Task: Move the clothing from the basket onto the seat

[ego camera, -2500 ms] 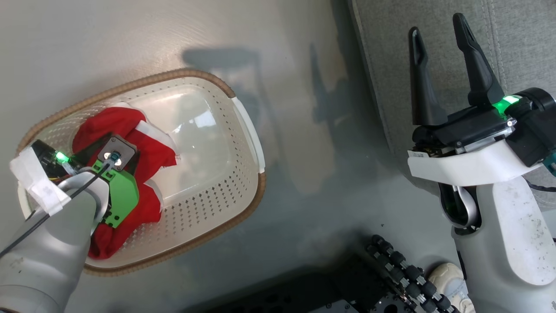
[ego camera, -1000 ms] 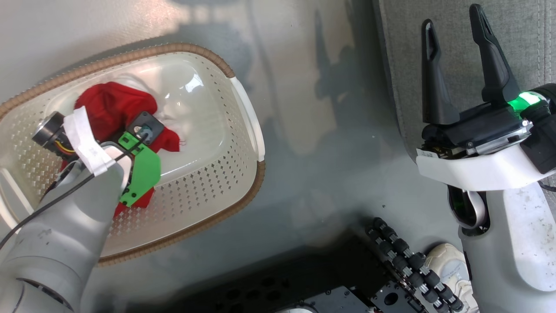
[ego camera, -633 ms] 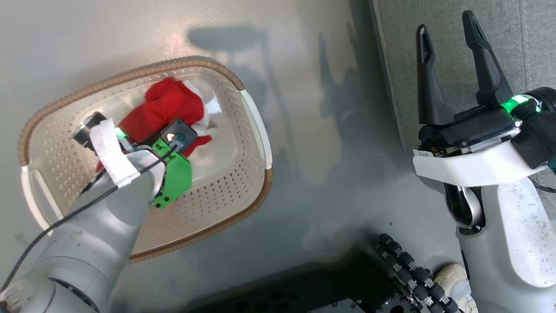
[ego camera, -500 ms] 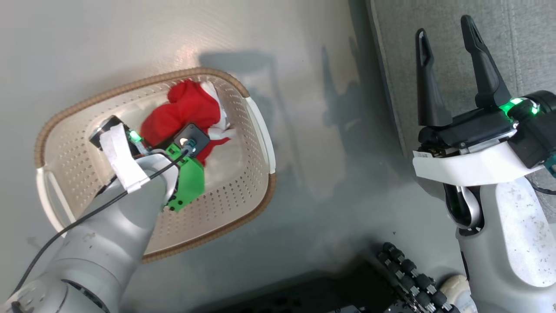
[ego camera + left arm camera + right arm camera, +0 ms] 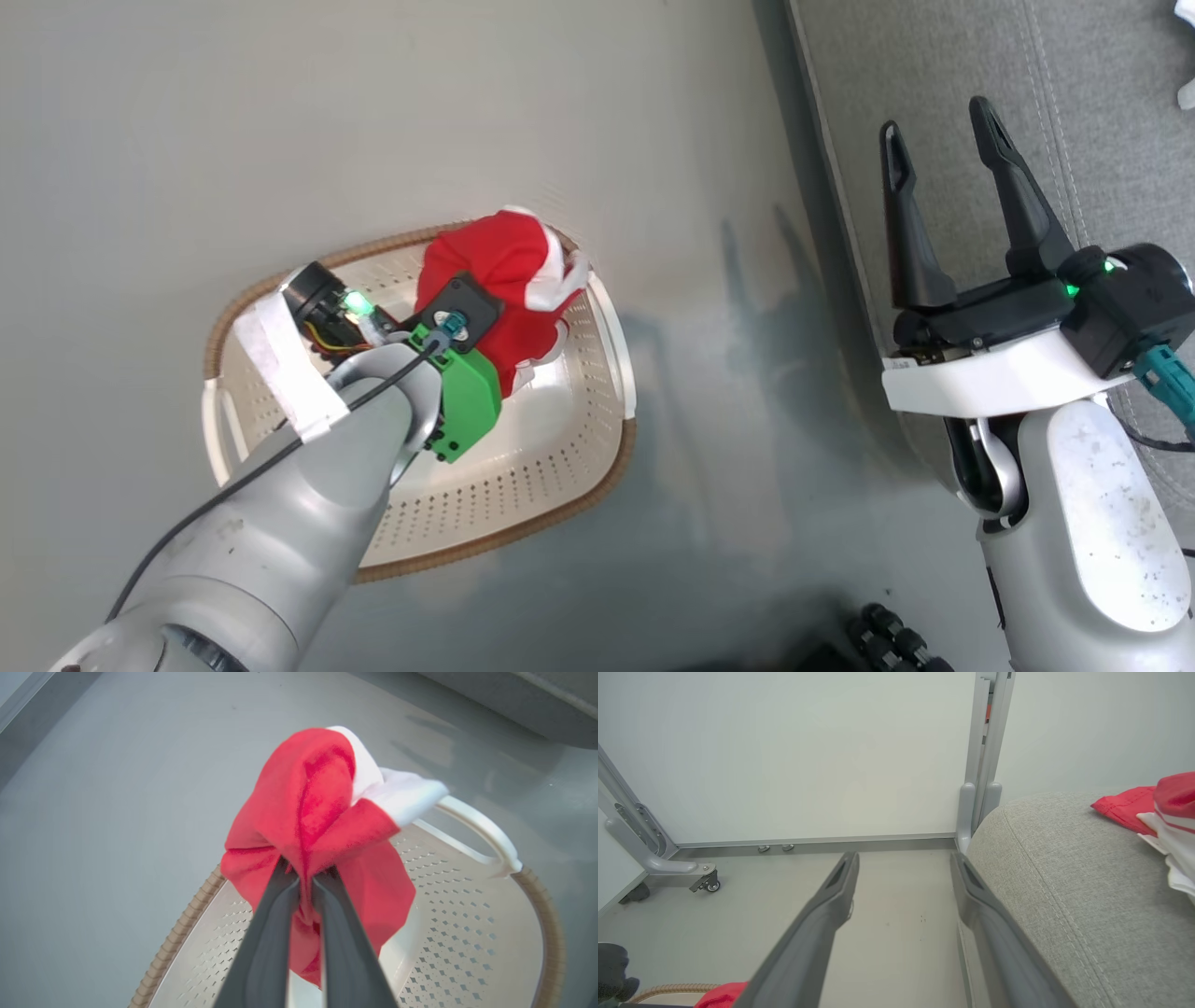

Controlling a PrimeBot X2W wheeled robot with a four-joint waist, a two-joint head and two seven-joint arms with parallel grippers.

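While the left hand (image 5: pixel 306 877) is clenched on a bunched fold of the clothing (image 5: pixel 308 812), the red and white bundle hangs from its fingers above the basket (image 5: pixel 537 462). It is over the end with the white handle (image 5: pixel 486 835), and from the left wrist view its lowest fold looks clear of the perforated bottom. Step in hand reads as the carry: pickup done, drop-off not yet made. The part of the basket bottom that shows holds no other garment, though the forearm hides some of it, so this may be the last piece. Next move calls for a swing to the right across the bare strip of floor (image 5: pixel 738 448) between basket and sofa. The bundle needs enough height for the dangling tail to clear the brown rim and then the cushion's rounded edge. The grip is on one fold only, so a smooth swing looks safer than a fast one. Right hand (image 5: pixel 938 126) is released, fingers spread and holding nothing, hovering over the near edge of the seat (image 5: pixel 1102 112). It sits roughly on the incoming path, so the left arm should pass in front or drop the load short of it. A second garment (image 5: pixel 1129 802) lies on the seat in the right wrist view. Release should come over open grey fabric, well in from the edge.
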